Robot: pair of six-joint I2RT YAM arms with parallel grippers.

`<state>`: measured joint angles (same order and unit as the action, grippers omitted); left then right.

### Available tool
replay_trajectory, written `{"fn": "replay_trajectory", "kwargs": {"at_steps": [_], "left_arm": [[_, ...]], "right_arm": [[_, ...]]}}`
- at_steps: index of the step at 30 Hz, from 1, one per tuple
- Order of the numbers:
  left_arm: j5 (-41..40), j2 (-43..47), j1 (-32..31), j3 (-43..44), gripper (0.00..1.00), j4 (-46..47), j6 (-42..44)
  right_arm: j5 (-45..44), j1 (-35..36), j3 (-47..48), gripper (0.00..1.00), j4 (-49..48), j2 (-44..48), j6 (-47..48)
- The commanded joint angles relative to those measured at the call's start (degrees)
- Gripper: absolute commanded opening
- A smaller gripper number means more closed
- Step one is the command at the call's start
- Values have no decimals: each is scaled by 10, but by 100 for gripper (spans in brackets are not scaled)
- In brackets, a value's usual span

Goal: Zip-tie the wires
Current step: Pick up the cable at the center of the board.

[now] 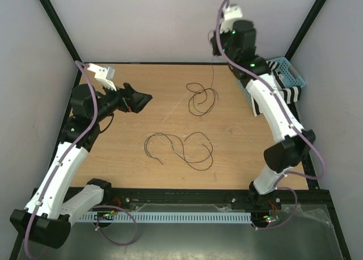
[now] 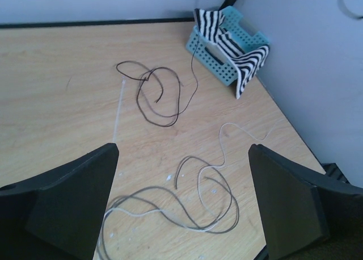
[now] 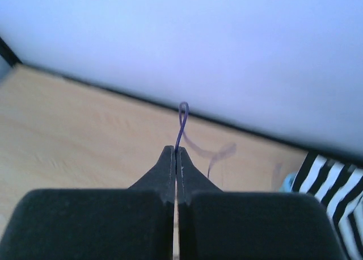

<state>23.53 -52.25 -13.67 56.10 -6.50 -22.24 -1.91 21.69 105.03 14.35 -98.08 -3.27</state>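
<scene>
Two loose bundles of thin dark wires lie on the wooden table: a far bundle point(image 1: 201, 99) point(image 2: 159, 98) and a near bundle point(image 1: 182, 149) point(image 2: 193, 206) with a pale strand in it. My right gripper point(image 1: 215, 51) point(image 3: 176, 152) is raised near the back wall, shut on one thin strand point(image 3: 181, 121) that hangs down toward the far bundle. My left gripper point(image 1: 144, 99) point(image 2: 182, 149) is wide open and empty, held above the table left of both bundles. The whitish zip tie point(image 2: 118, 115) point(image 1: 173, 113) lies flat beside the far bundle.
A teal basket point(image 1: 293, 72) point(image 2: 207, 60) with a black-and-white striped cloth point(image 2: 244, 58) stands at the back right corner. A loose white strand point(image 1: 241, 129) lies right of the near bundle. Walls enclose the table on three sides.
</scene>
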Motion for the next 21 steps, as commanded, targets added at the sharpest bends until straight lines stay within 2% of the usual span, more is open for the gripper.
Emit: {"fn": "replay_trajectory", "kwargs": {"at_steps": [1,5,10,16,21], "left_arm": [[48,-23,-12,30,99,85,3],[45,-55,-27,30,99,95,1],[50,-100,-35,25,99,113,-12],[55,-179,-77,16,99,194,-4],[49,-298,-126,47,99,246,54]], "right_arm": [[13,-4,108,0,26,31,29],[16,-5,184,0,28,43,33],[61,-5,255,0,20,57,36],[88,-5,264,0,-9,94,29],[93,-5,230,0,-9,128,23]]}}
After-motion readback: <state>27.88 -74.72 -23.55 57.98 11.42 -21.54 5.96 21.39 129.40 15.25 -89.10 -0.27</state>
